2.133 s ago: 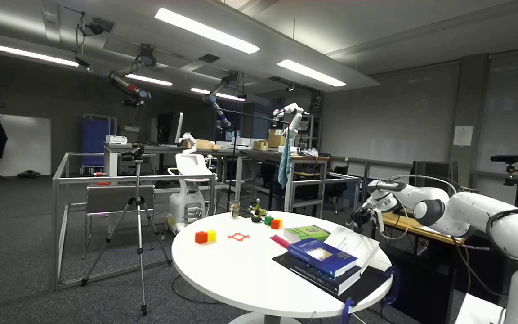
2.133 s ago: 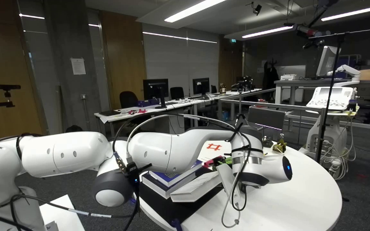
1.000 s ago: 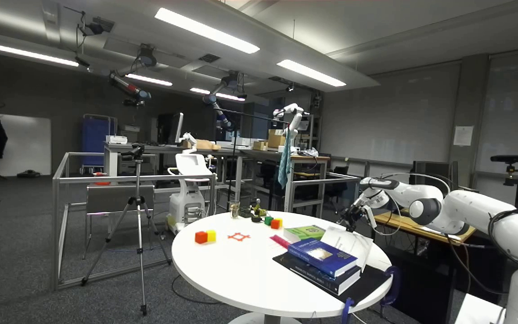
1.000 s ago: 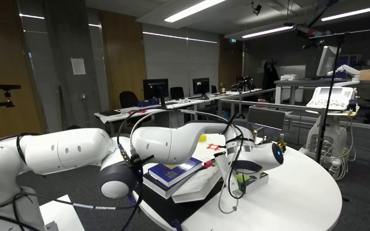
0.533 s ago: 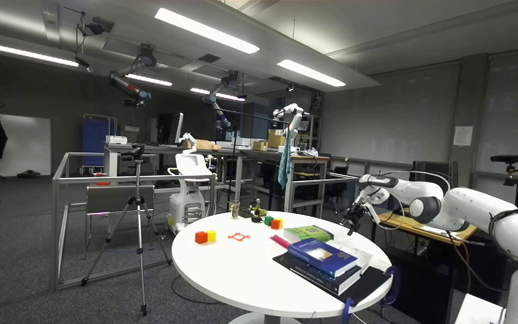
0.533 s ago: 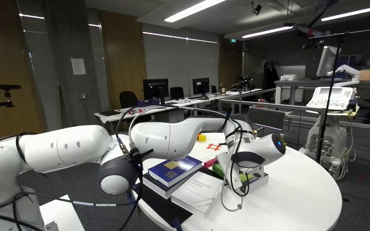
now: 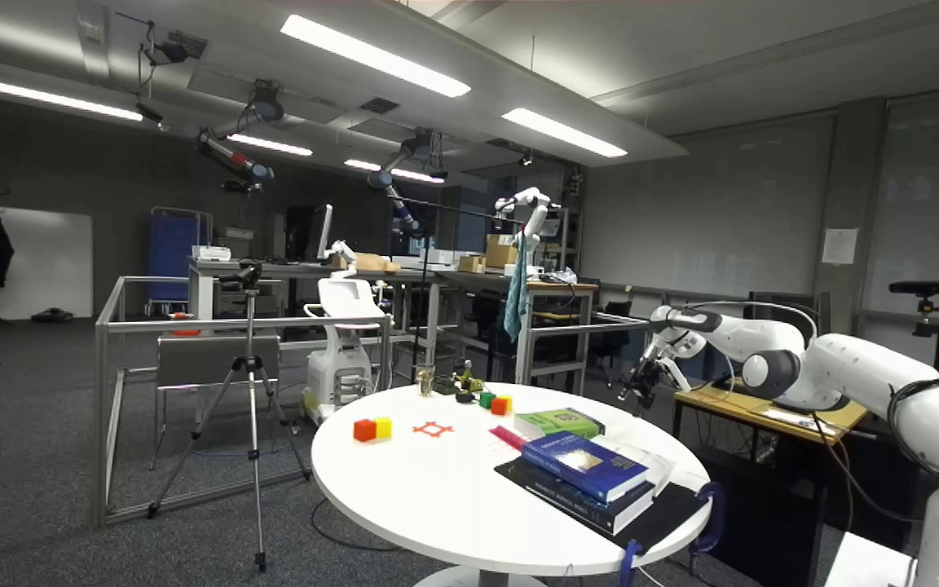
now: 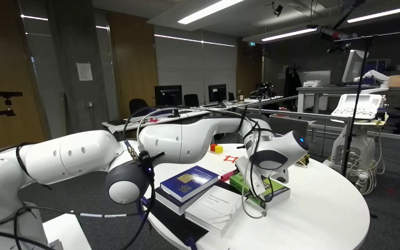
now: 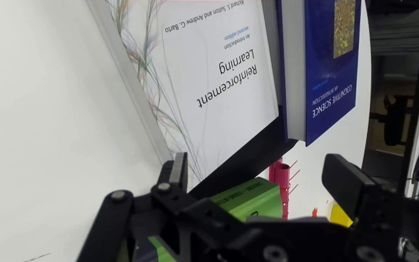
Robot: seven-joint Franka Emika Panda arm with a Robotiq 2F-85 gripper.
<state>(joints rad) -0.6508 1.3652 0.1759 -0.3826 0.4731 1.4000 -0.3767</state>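
Spread wide, empty, the black two-fingered claw (image 9: 255, 162) hung near the thick white paper book (image 9: 202, 80), upper middle of the wrist view; I feared dipping low might bump the boxy green book (image 9: 256, 204).

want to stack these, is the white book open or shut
Shut: in the wrist view the white book lies front cover up, no pages spread.

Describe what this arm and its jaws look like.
White, rounded arm with dark grey joint caps, black and pale cables tied along it, and a blue light at the wrist. The jaws are black, angular and linked, with round grey bolt heads.
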